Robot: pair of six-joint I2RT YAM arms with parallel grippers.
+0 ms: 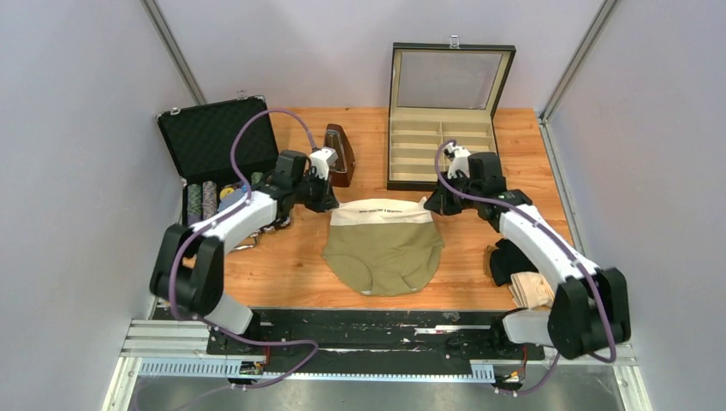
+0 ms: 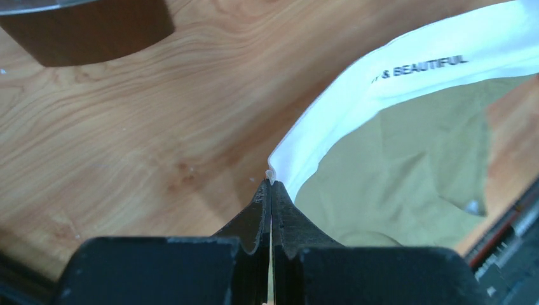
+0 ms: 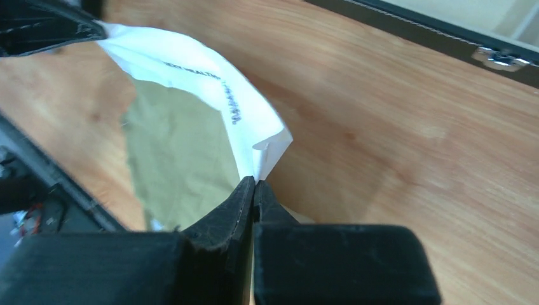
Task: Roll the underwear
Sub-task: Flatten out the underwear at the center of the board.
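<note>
Underwear (image 1: 385,253) – the olive pair – is held up by the waistband above the tabletop (image 1: 291,257), just in front of the open box (image 1: 441,150). Left hand (image 2: 271,184) and right hand (image 3: 254,184) each pinch a corner of its waistband (image 1: 381,212). Laying-out seems in hand – next, I judge, rolling the waistband away from the box.

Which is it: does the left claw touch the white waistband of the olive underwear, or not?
Touching. In the left wrist view the left claw is shut on a corner of the waistband of the olive underwear, no gap.
</note>
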